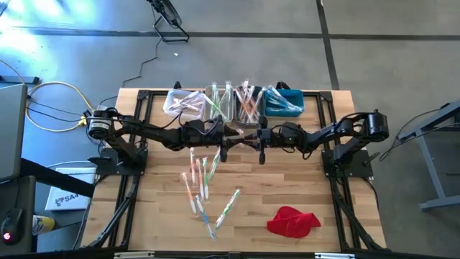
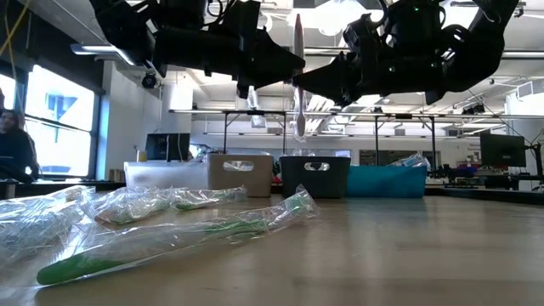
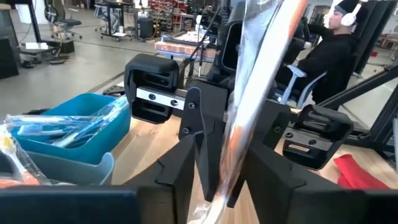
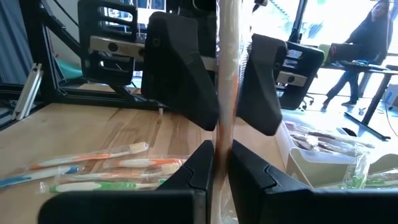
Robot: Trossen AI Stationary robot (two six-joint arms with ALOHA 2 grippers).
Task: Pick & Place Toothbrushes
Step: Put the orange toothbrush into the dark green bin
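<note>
A: Table [image 1: 302, 194] first. Wooden top, both arms meeting over the middle, nearer the far edge. Row of bins along the far edge: white [image 1: 183, 103], clear [image 1: 221, 101], grey [image 1: 249, 104], blue [image 1: 284, 101], all w/ wrapped brushes in them.

B: Loose stock?

A: Pile of wrapped toothbrushes [image 1: 203, 183] left of centre, running toward the near edge. Red cloth [image 1: 293, 221] at near-right. Low view: green-handled one [image 2: 170, 242] lies closest.

B: Grippers?

A: Handover in mid-air. One orange-handled toothbrush [image 4: 225, 93] hangs upright between them, above the table, well clear of the pile. Right gripper [image 4: 221, 165] is pinched tight on its wrapper. Left gripper [image 3: 221, 180]: fingers sit either side of the same brush w/ a gap showing, so parted, prob. letting go.

B: Risks?

A: My guess: right's hold may be on slippery film only, so the brush could slide or swing once left clears. If left backs off while a finger drags the wrapper, it could tug the brush askew. A tilted brush may then miss its bin.
</note>
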